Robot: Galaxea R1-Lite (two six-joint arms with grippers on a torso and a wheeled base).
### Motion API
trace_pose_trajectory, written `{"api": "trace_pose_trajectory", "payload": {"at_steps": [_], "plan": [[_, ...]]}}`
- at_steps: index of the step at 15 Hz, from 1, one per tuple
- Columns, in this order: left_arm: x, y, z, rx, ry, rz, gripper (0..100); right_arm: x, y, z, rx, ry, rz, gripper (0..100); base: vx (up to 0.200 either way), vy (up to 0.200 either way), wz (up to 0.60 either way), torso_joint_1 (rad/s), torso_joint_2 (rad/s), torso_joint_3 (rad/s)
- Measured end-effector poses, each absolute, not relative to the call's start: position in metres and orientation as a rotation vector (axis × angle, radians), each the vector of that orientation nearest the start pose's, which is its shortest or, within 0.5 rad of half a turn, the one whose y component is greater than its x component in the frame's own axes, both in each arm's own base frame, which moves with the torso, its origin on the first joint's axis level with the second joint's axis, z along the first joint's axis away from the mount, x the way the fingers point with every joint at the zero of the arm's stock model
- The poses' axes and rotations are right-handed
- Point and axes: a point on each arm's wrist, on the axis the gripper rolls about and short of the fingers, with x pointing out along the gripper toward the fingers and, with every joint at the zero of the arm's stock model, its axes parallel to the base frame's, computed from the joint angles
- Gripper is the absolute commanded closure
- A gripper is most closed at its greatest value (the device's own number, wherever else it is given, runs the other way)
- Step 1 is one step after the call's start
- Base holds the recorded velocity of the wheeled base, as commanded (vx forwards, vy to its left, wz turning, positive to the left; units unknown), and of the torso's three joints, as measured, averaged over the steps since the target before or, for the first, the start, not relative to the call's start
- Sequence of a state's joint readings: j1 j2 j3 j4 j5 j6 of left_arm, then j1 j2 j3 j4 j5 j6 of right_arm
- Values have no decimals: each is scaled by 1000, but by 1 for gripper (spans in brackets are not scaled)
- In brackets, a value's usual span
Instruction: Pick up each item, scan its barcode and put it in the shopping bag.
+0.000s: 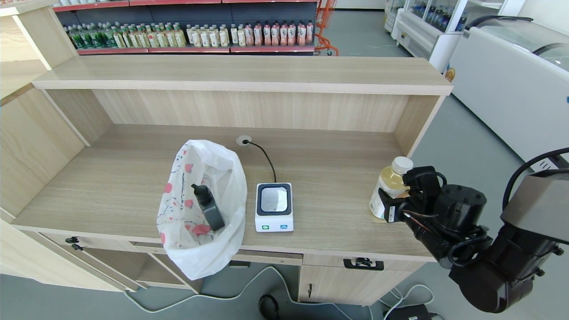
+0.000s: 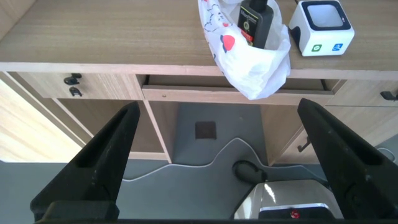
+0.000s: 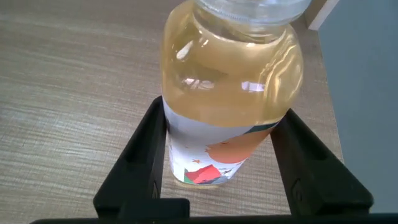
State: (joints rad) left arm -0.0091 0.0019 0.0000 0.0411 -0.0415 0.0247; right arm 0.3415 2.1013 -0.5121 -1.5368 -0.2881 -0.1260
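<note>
— Wooden counter (image 1: 133,178): where's the drink bottle (image 1: 390,184)?
— Upright, well right of the scanner (image 1: 274,206), near the edge. The right gripper (image 3: 222,118) has both fingers pressed to its label.
— Other things?
— A shopping bag (image 1: 224,178) is close to the scanner's left side, with a dark spray bottle (image 1: 209,209) inside. A cable (image 1: 266,160) runs behind.
— The left gripper (image 2: 217,112)?
— Spread wide, below the counter front.
— Hidden?
— The gripper covers the drink bottle's right side.
</note>
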Motion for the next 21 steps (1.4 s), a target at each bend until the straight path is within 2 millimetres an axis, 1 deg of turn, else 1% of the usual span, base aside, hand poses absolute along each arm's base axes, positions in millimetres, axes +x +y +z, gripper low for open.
{"api": "trace_pose_trajectory", "payload": {"at_steps": [5, 6, 13, 21], "plan": [[-23, -1, 71, 24, 42, -51, 0, 303, 101, 75, -147, 62, 58, 100, 0, 0, 0, 0, 0, 0], [-23, -1, 71, 24, 42, -51, 0, 302, 101, 75, -148, 65, 58, 0, 0, 0, 0, 0, 0, 0], [-23, -1, 71, 24, 42, -51, 0, 302, 99, 76, -150, 64, 53, 0, 0, 0, 0, 0, 0, 0], [-23, -1, 71, 24, 42, -51, 0, 325, 108, 70, -143, 31, 136, 0, 0, 0, 0, 0, 0, 0]]}}
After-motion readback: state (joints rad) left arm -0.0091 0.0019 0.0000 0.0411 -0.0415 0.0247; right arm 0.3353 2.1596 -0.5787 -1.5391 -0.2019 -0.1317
